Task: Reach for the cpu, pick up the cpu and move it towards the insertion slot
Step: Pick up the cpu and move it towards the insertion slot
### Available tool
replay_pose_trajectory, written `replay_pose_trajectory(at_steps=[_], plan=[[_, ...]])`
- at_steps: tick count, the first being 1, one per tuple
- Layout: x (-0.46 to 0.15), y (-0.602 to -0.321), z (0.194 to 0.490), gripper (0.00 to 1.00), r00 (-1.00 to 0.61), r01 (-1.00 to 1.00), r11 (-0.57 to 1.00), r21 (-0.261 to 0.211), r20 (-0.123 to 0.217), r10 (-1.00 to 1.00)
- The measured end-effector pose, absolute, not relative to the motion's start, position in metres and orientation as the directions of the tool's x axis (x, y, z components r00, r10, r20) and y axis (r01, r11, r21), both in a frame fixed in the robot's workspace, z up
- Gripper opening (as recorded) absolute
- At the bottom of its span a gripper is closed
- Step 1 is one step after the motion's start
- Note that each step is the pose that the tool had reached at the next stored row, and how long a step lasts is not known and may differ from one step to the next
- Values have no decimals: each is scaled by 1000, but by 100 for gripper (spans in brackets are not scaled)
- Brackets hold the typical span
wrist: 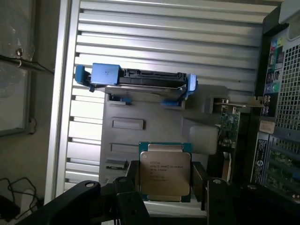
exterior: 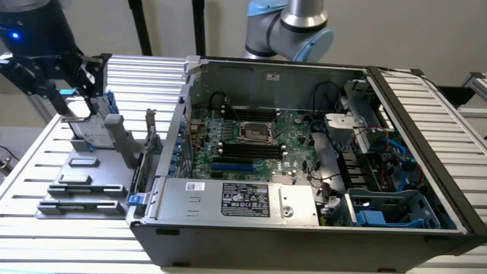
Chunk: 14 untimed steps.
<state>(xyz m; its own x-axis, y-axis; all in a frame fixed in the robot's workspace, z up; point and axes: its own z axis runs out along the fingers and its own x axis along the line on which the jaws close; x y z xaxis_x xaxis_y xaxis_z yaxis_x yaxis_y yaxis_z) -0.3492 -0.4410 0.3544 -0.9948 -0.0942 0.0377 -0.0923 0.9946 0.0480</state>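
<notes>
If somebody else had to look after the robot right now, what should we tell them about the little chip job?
Pincer: at the grey holder plate outside the open grey computer case, straddling the small square silver-topped cpu. Grip is closed on it.
Cpu: held between the pincer's fingers, above that plate.
Silver-framed square insertion slot: on the green board inside the case, far from the cpu.
Done: the reach and the pickup.
Left: bringing the cpu to the slot.

Print on the cpu [wrist: 165,171] cannot be read; nor the power supply label [exterior: 245,199].
</notes>
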Motion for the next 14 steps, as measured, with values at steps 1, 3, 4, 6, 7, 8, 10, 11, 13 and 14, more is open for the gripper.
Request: replay_pose_trajectory(at_steps=[1, 3, 4, 6, 7, 8, 10, 11, 13, 14], plan=[[-345, -441, 357, 54, -995, -92, 995, 49, 38, -94], [-336, -441, 360, 54, -995, -92, 994, 52, 38, -94], [-331, -441, 362, 54, -995, -92, 994, 54, 37, -94], [-322, -441, 365, 54, -995, -92, 994, 57, 37, -95], [-318, -441, 366, 54, -995, -92, 994, 58, 37, -95], [-313, -441, 367, 54, -995, -92, 994, 59, 37, -95], [-304, -441, 369, 54, -995, -92, 994, 62, 37, -95], [-299, -441, 370, 54, -995, -92, 994, 63, 37, -95], [-290, -441, 372, 54, -995, -92, 994, 64, 38, -95], [-286, -441, 372, 54, -995, -92, 994, 65, 38, -95]])
